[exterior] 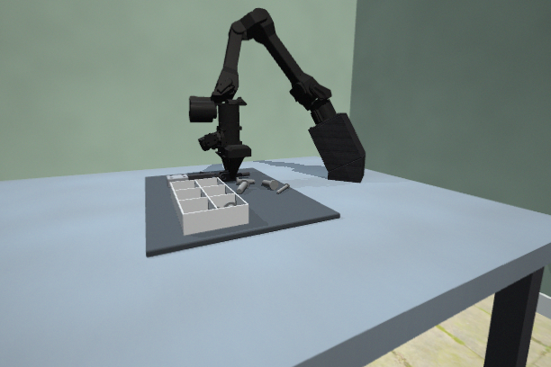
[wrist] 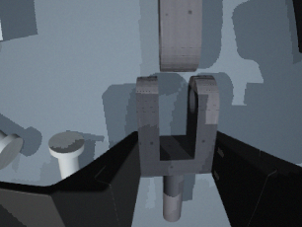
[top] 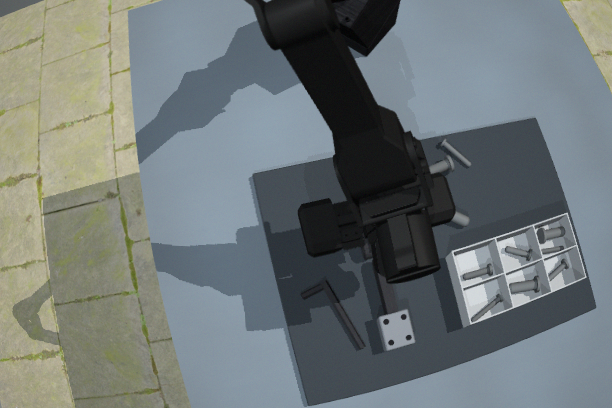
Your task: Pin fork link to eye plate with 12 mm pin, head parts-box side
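The tool is gripping the fork link by its base, with the two cheeks pointing at the rounded end of the eye plate, just short of it and not yet straddling it. The risk, as I judge it, is a cheek butting the plate's end if the fork is sitting slightly off line, which would twist the fork in the grip. Loose pins are lying to the right of the gripper, and more are sitting in the parts box on the right. Everything is resting on a dark mat on a pale blue tabletop, with green walls behind.
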`<state>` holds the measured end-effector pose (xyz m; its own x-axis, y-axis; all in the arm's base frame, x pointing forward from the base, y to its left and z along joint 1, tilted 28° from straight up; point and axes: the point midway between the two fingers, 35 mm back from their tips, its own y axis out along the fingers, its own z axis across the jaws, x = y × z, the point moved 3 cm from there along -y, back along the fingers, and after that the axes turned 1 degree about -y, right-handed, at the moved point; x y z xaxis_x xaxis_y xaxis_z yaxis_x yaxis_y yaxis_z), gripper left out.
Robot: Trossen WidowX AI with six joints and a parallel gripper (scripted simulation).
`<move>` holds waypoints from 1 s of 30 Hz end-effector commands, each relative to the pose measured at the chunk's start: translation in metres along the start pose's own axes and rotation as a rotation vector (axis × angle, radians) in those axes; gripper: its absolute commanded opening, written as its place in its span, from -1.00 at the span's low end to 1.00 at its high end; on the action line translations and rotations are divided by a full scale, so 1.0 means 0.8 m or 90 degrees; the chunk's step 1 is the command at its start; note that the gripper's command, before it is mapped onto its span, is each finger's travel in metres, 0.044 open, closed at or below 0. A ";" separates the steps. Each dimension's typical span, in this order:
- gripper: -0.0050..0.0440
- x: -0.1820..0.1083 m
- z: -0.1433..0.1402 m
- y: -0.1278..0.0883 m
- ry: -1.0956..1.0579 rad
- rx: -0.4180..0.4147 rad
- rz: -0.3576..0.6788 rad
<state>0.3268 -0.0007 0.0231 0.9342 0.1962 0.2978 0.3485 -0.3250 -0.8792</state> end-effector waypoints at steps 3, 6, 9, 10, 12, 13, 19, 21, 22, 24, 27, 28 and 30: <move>-0.29 0.004 0.001 -0.001 0.000 0.002 -0.002; -0.29 0.007 0.001 0.000 0.000 0.002 -0.002; -0.29 0.008 0.001 0.000 0.000 0.002 -0.002; -0.29 0.008 0.001 0.000 0.000 0.002 -0.002; -0.29 0.008 0.001 0.000 0.000 0.002 -0.002; -0.29 0.008 0.001 0.000 0.000 0.002 -0.002; -0.29 0.010 0.001 0.000 0.000 0.002 -0.002; -0.29 0.010 0.001 0.000 0.000 0.002 -0.002; -0.29 0.010 0.001 0.000 0.000 0.002 -0.002; -0.29 0.010 0.001 0.000 0.000 0.002 -0.002; -0.29 0.009 0.001 0.000 0.000 0.002 -0.002; -0.29 0.009 0.001 0.000 0.000 0.002 -0.002; -0.29 0.003 0.000 0.000 -0.004 0.000 0.009</move>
<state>0.3291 -0.0003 0.0237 0.9384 0.1973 0.2837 0.3358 -0.3277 -0.8831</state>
